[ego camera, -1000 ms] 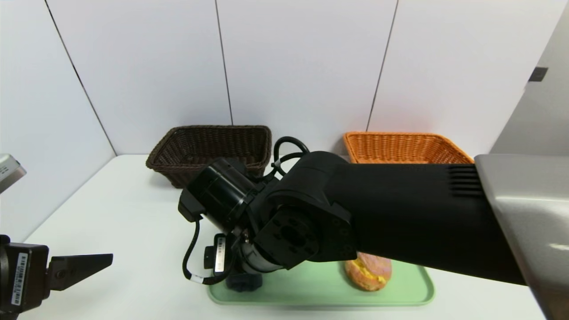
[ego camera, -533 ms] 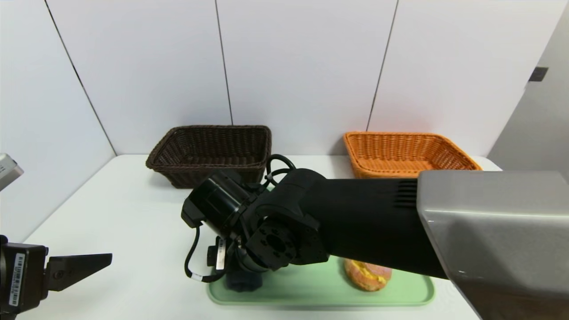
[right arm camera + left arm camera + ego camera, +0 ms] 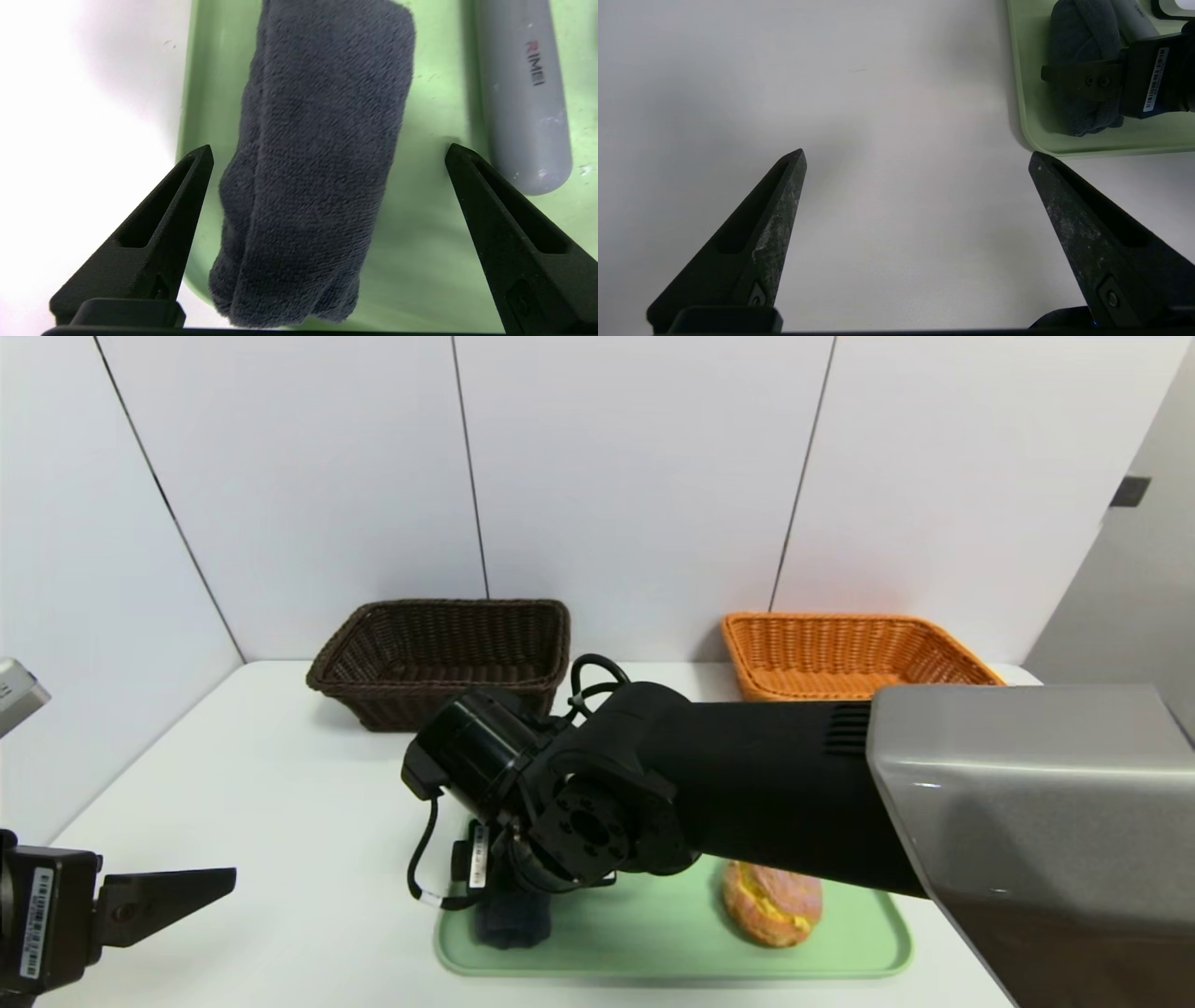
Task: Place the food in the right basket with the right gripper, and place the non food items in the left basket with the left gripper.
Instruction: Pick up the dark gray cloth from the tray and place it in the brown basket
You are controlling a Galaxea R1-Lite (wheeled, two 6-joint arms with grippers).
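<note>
The green tray holds a rolled dark towel, a grey cylinder and bread. The right gripper, wide open and empty, straddles the towel. The left gripper, open and empty, is beside the tray.

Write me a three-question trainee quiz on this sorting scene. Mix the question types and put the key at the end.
1. True or false: the right gripper has closed on the dark grey towel.
2. Multiple choice: the bread roll lies A) in the orange basket, B) on the green tray, C) in the brown basket.
3. Fill in: beside the towel on the tray lies a grey ____ printed RIMEI.

Key: 1. False; it is open, with a finger on each side of the towel. 2. B. 3. tube.
</note>
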